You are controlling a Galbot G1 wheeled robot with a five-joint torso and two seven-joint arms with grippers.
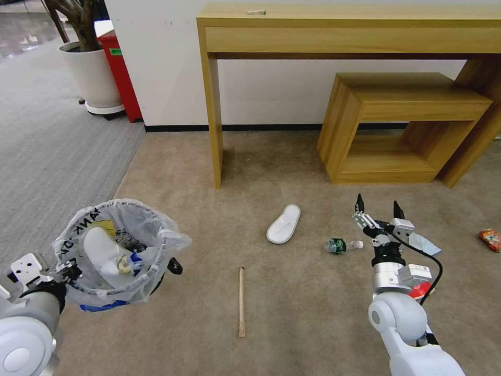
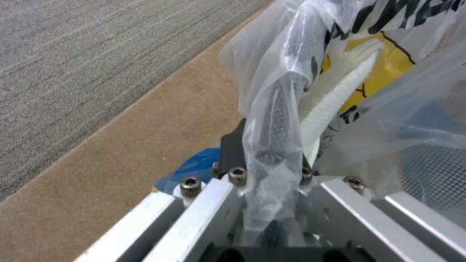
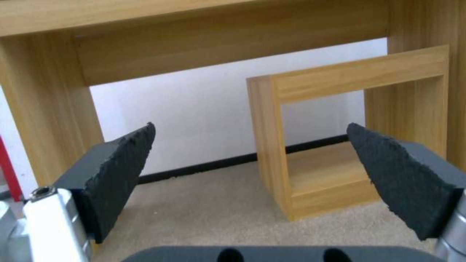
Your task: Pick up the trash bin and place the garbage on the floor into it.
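Observation:
The trash bin (image 1: 117,250), black with a crinkly printed bag, hangs above the floor (image 1: 302,292) at the left. My left gripper (image 1: 70,272) is shut on its rim; the left wrist view shows the gripper (image 2: 269,160) pinching the bag-covered rim (image 2: 291,72). Inside the bin lies a white slipper (image 1: 102,253) with other litter. On the carpet lie another white slipper (image 1: 284,223), a crushed bottle (image 1: 342,245), a wooden stick (image 1: 241,301), a pale-blue tissue (image 1: 424,243) and a red wrapper (image 1: 490,239). My right gripper (image 1: 378,204) hovers open and empty just right of the bottle, its fingers (image 3: 116,174) wide apart.
A wooden desk (image 1: 344,31) stands against the wall, with an open-frame wooden stool (image 1: 402,125) under its right end. At the far left are a white planter (image 1: 94,73), a red box (image 1: 122,73) and grey ribbed carpet (image 1: 47,146). Something red (image 1: 420,290) shows under my right arm.

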